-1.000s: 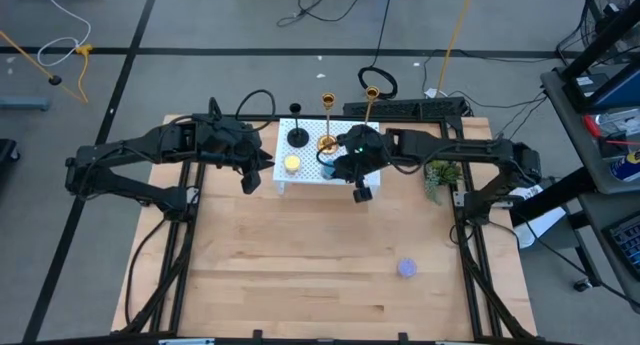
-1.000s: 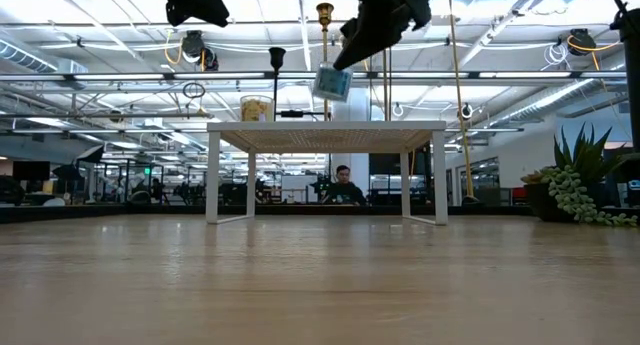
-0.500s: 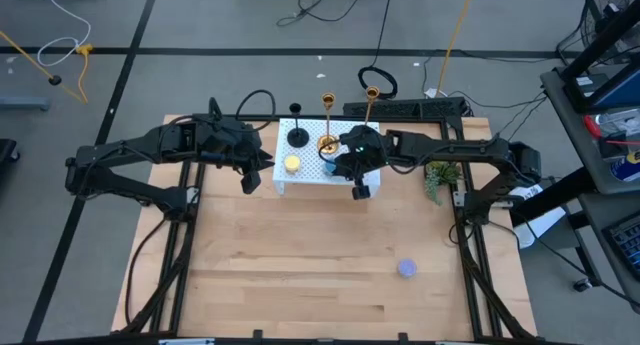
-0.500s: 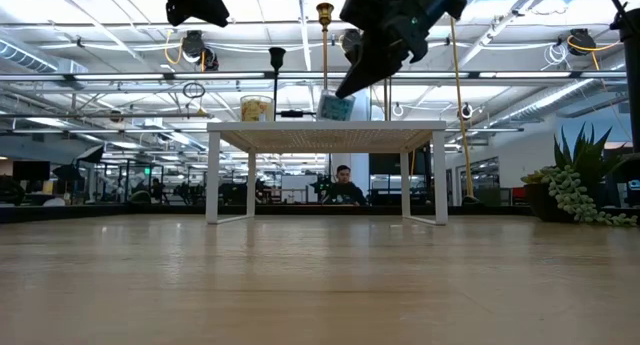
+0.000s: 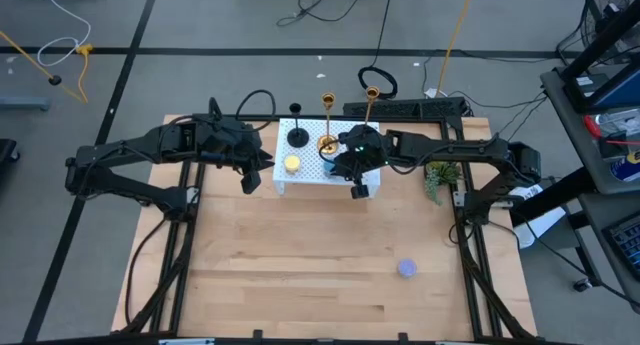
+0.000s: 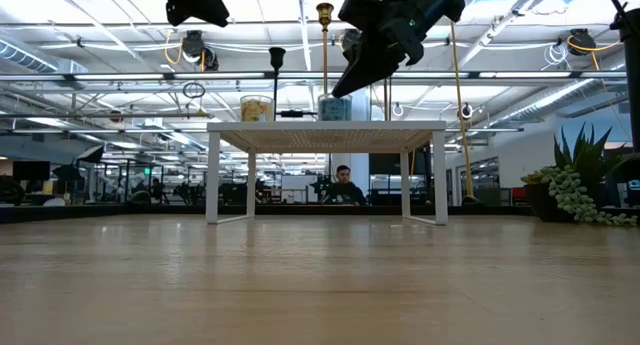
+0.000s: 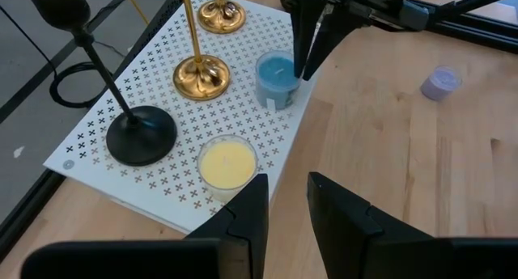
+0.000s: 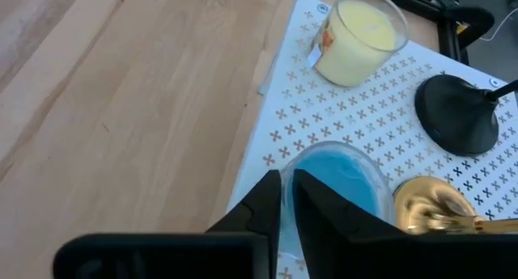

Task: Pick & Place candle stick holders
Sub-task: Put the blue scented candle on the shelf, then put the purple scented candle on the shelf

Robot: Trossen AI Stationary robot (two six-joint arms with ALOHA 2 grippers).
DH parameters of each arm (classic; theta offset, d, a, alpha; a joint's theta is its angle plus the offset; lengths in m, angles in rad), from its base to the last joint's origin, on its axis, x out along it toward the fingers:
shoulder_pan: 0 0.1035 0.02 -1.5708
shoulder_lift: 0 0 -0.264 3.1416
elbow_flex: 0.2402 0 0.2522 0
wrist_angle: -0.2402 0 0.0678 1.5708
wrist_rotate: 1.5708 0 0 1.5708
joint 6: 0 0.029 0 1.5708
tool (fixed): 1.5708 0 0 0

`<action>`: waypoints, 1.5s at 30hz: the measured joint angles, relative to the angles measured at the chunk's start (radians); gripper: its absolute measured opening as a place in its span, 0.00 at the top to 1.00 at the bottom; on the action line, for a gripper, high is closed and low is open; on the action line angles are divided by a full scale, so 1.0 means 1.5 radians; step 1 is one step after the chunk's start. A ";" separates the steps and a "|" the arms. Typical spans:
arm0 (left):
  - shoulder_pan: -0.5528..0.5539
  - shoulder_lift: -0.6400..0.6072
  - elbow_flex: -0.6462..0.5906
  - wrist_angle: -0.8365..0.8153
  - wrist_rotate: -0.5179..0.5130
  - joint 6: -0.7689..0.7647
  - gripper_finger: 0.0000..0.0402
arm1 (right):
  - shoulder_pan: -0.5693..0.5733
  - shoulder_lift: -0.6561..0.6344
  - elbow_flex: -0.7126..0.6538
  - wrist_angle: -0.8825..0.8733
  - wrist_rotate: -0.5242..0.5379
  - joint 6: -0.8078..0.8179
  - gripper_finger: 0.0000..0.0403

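Note:
A white perforated stand holds a black candle stick holder, two brass ones, a yellow glass candle and a blue glass candle. My right gripper is shut on the blue candle, which stands at the middle of the stand's near part. My left gripper is open and empty, above the table near the stand's left near corner. A lavender piece lies on the table toward the near right. My right gripper pinches the blue candle's glass wall at its rim; one finger looks to be inside the glass and one outside. The fingers slant down from above and from the table's right. The candle stands upright, its bottom on the stand.
A green plant stands right of the stand. The table's near half is bare wood apart from the lavender piece. A person sits in the room behind the table.
My right gripper has gone down and a little toward the far edge with the blue candle. The candle hung tilted above the stand's near edge; now it stands upright on the stand.

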 joint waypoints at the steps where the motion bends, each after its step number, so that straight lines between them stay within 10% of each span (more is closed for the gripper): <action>1: 0.000 0.000 0.000 0.000 0.000 0.000 0.76 | 0.000 0.000 0.000 0.000 0.000 0.000 0.91; 21: 0.000 0.000 0.000 -0.002 0.002 0.000 0.76 | 0.022 -0.060 -0.001 -0.002 0.023 0.071 0.66; 27: 0.000 0.000 0.000 -0.007 0.002 0.000 0.76 | 0.028 -0.072 -0.008 -0.064 0.135 0.140 0.63; 45: 0.000 0.000 0.000 -0.006 0.002 0.000 0.76 | 0.005 -0.072 -0.223 0.248 0.140 0.155 0.61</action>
